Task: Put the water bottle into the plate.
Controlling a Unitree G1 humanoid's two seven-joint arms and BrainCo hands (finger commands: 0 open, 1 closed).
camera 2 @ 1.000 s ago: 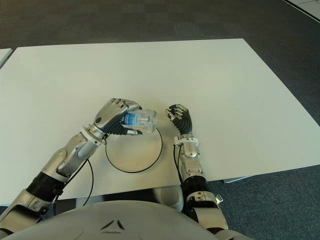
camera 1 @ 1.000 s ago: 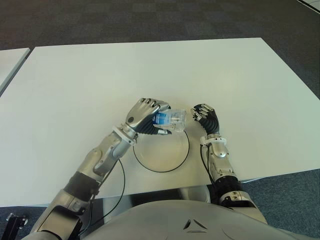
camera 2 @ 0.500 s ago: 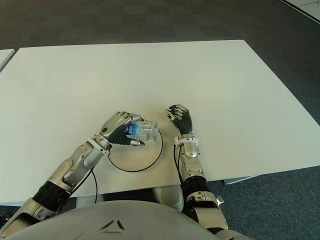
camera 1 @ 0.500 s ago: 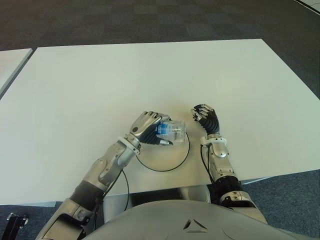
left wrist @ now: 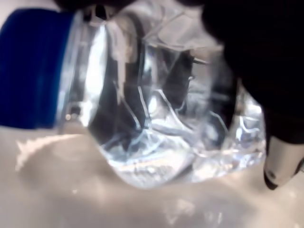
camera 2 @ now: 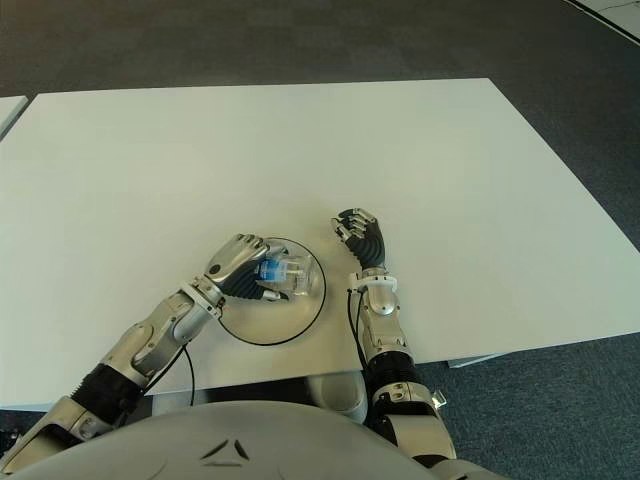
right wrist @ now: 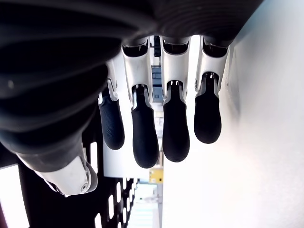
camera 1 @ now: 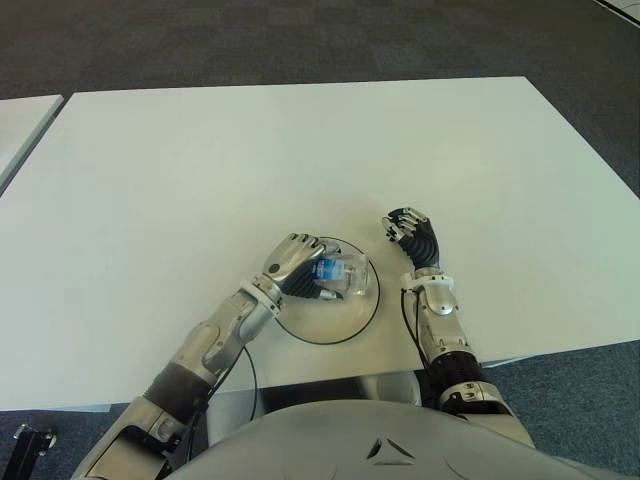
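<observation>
A small clear water bottle (camera 1: 340, 275) with a blue cap (left wrist: 35, 69) lies on its side inside the round, dark-rimmed plate (camera 1: 340, 325) near the table's front edge. My left hand (camera 1: 295, 268) is curled around the bottle, holding it low over the plate's far half. The left wrist view shows the crumpled clear plastic (left wrist: 161, 123) close up, with a dark fingertip (left wrist: 280, 166) against it. My right hand (camera 1: 412, 232) shows just right of the plate, fingers (right wrist: 175, 123) relaxed and holding nothing.
The white table (camera 1: 300, 150) stretches wide behind and to both sides of the plate. Another white table's corner (camera 1: 20, 125) shows at the far left. A thin black cable (camera 1: 245, 370) loops by my left forearm. Dark carpet surrounds the tables.
My left hand has lowered with the bottle, from above the plate's far rim down into the plate. The right hand has stayed still.
</observation>
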